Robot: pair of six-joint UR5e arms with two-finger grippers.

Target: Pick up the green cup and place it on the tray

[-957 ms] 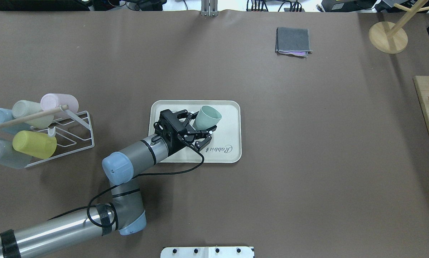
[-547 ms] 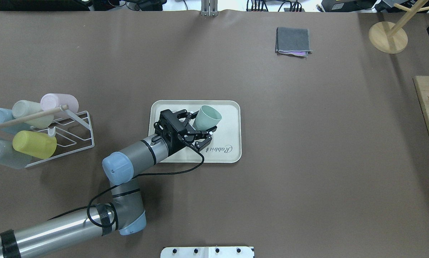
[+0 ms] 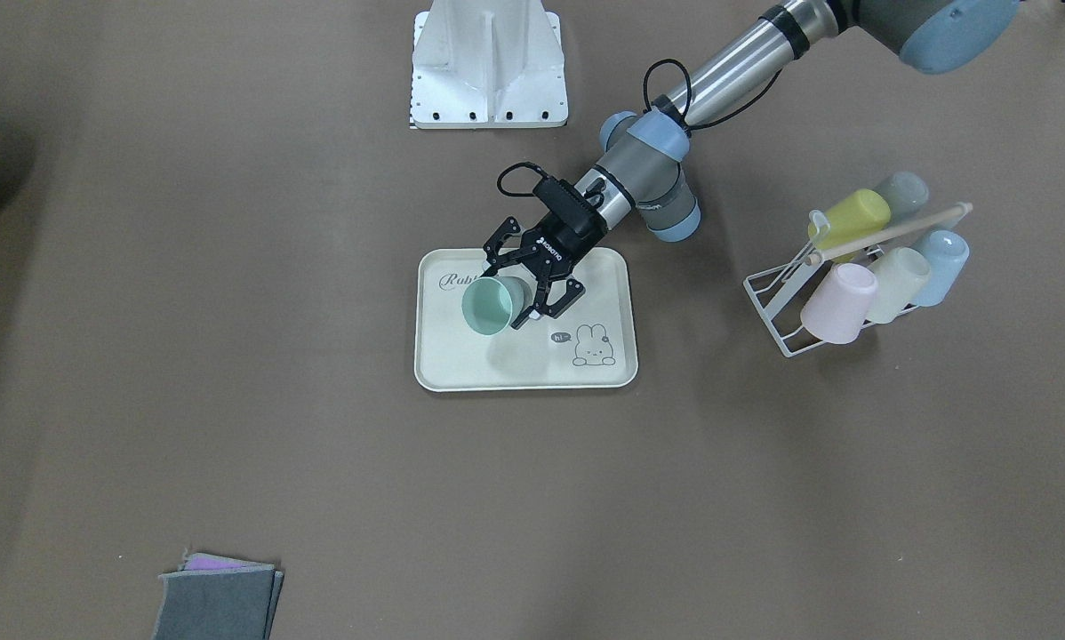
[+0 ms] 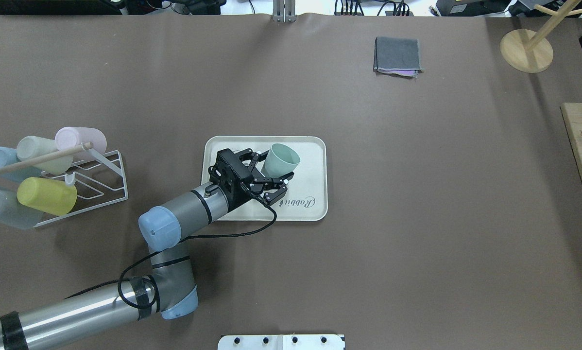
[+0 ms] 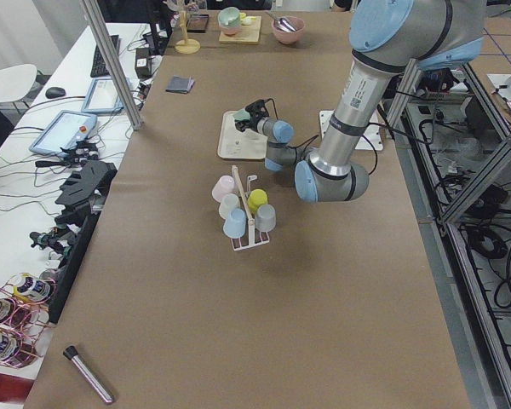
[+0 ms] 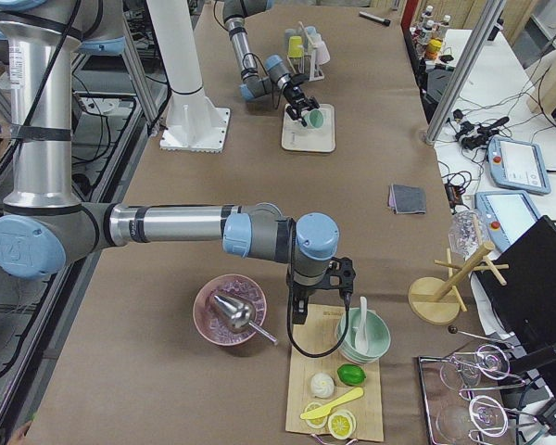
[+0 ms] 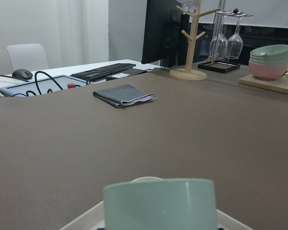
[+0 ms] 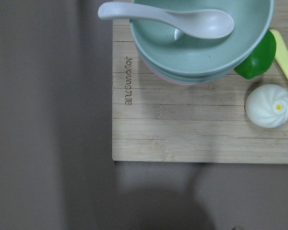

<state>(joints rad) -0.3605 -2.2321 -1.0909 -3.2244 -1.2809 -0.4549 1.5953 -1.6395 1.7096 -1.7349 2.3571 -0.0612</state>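
Observation:
The mint-green cup [image 4: 282,159] is tilted over the cream-yellow Rabbit tray [image 4: 310,194], in its far middle part. It also shows in the front-facing view [image 3: 488,305] and fills the bottom of the left wrist view [image 7: 159,203]. My left gripper [image 4: 274,168] is low over the tray with its jaws spread wide on either side of the cup's base, so it is open. My right gripper [image 6: 295,315] hangs over a wooden board far to the right. It is open.
A white wire rack [image 4: 101,175] with several pastel cups stands left of the tray. A folded grey cloth [image 4: 398,54] lies far back right. The wooden board [image 8: 182,120] holds stacked bowls [image 8: 201,43] with a spoon, a bun and a lime.
My left gripper's near finger has edged slightly away from the cup. The cup and the arm have otherwise stayed still.

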